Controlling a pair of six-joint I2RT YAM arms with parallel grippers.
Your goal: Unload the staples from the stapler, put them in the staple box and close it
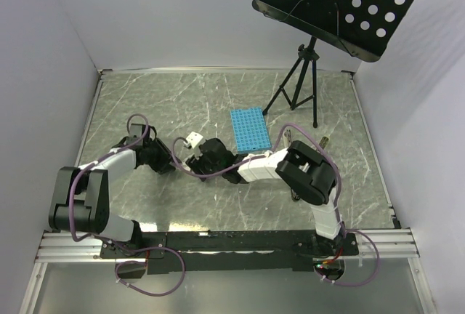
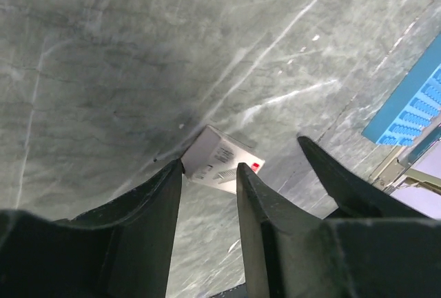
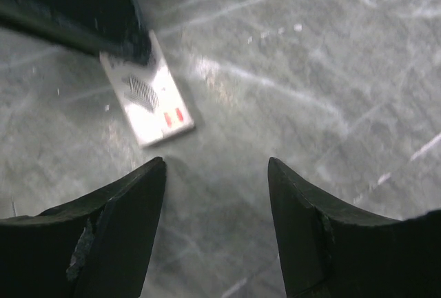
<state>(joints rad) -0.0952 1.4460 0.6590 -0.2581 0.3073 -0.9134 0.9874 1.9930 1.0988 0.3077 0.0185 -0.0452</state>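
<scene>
I cannot make out the stapler or the staples in any view; they are hidden or out of view. A small white block (image 1: 193,139) with a dark spot is held in my left gripper. My left gripper (image 1: 174,153) is part open, closed around the block. In the left wrist view (image 2: 210,170) its fingertips are on the block (image 2: 222,156), one at each side. My right gripper (image 1: 196,157) is open and empty. In the right wrist view (image 3: 215,167) the block (image 3: 148,98) lies ahead and to the left of it, partly under a dark finger of the left gripper.
A blue studded plate (image 1: 250,129) lies just behind the right arm and also shows in the left wrist view (image 2: 413,101). A black music stand on a tripod (image 1: 301,74) stands at the back right. White walls close in the grey marble table (image 1: 160,103).
</scene>
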